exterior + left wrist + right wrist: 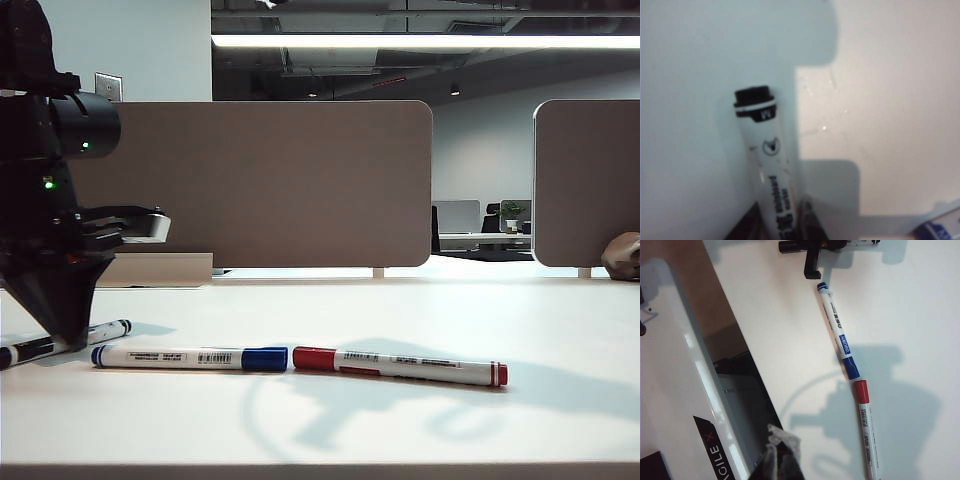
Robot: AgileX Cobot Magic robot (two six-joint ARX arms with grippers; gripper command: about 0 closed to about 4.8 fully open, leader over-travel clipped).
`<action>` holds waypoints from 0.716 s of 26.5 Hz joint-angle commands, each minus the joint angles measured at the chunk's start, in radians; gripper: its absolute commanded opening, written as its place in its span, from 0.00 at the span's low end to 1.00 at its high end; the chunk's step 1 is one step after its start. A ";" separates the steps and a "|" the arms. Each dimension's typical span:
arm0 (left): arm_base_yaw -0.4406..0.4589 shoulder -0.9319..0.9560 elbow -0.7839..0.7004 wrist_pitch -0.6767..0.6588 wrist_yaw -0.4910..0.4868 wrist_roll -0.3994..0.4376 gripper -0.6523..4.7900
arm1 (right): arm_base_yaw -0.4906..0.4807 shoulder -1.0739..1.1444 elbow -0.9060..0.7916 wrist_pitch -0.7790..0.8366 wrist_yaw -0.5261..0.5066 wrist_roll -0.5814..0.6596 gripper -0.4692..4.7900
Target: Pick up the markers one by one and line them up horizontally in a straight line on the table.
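Bright overhead light casts crisp shadows; left wrist view blurred.

The left arm (50, 210) is built of black housings, with a rounded black cylinder beside two small green lights and a pale grey block above the tapered black left gripper (62, 325). Beside the right gripper (782, 460), a white panel (700, 405) is lettered "AGILE X"

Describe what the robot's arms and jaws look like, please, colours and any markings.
The left arm is black and bulky, with a round joint housing, small green lights and a silvery patch, tapering to the dark, pointed left gripper. The right gripper shows only blurred, black with pale, clear-looking tips. Beside it a glossy white casing carries a black label lettered AGILE X.
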 commanded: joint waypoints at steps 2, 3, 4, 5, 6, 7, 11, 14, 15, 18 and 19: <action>0.005 -0.013 -0.014 -0.079 -0.040 0.039 0.32 | 0.002 -0.007 0.006 0.004 -0.007 -0.003 0.15; 0.011 -0.031 -0.014 -0.085 -0.053 0.056 0.32 | 0.002 -0.007 0.006 0.004 -0.007 -0.003 0.15; 0.012 -0.041 -0.014 -0.087 -0.065 0.057 0.32 | 0.002 -0.007 0.006 0.004 -0.007 -0.003 0.15; 0.017 -0.051 -0.014 -0.089 -0.065 0.064 0.32 | 0.002 -0.007 0.006 0.004 -0.006 -0.003 0.15; 0.023 -0.060 -0.014 -0.092 -0.064 0.076 0.32 | 0.002 -0.007 0.006 0.004 -0.007 -0.003 0.15; 0.028 -0.069 -0.014 -0.096 -0.065 0.083 0.32 | 0.002 -0.007 0.006 0.004 -0.007 -0.003 0.15; 0.055 -0.092 -0.014 -0.093 -0.061 0.083 0.32 | 0.002 -0.007 0.006 0.004 -0.021 -0.003 0.15; 0.063 -0.092 -0.014 -0.097 -0.012 0.082 0.32 | 0.002 -0.007 0.006 0.003 -0.036 -0.003 0.15; 0.063 -0.092 -0.014 -0.095 -0.003 0.082 0.32 | 0.002 -0.007 0.006 0.003 -0.036 -0.003 0.15; 0.064 -0.092 -0.014 -0.077 -0.012 0.082 0.33 | 0.002 -0.007 0.006 0.003 -0.037 -0.003 0.15; 0.069 -0.090 -0.014 -0.068 -0.013 0.082 0.33 | 0.002 -0.008 0.006 0.003 -0.037 -0.002 0.15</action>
